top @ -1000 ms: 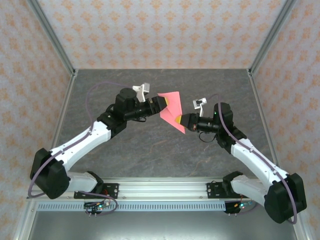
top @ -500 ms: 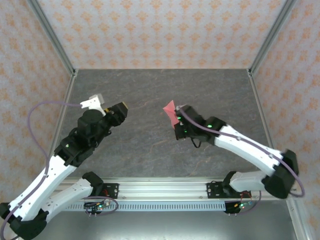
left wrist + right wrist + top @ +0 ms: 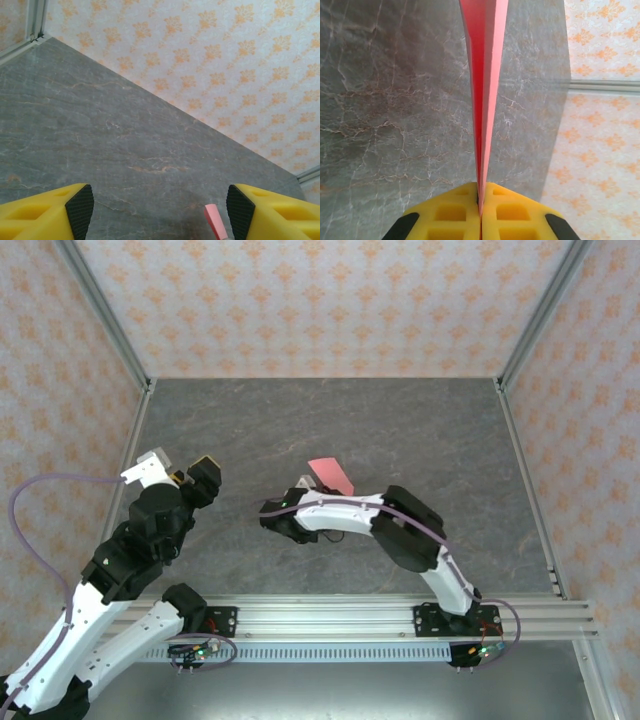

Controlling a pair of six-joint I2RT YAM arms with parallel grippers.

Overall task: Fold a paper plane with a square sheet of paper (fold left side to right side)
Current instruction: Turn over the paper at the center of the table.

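Observation:
The folded pink-red paper [image 3: 330,473] hangs above the middle of the table, and my right gripper [image 3: 305,484] is shut on its near end. In the right wrist view the paper [image 3: 483,75] runs edge-on, straight away from the closed yellow fingers [image 3: 455,212] of the right gripper [image 3: 480,200]. My left gripper [image 3: 207,467] is drawn back at the left side, well apart from the paper. It stands open [image 3: 160,212] with nothing between its pads [image 3: 80,210]. A tip of the pink paper [image 3: 215,222] shows near its right finger.
Grey marbled tabletop [image 3: 400,430] lies inside patterned walls with metal corner posts [image 3: 105,320]. My right arm's forearm [image 3: 350,512] stretches across the table's centre. A rail [image 3: 320,615] runs along the near edge.
My left gripper has pulled back to the left. My right arm has swung round and down, carrying the paper with it.

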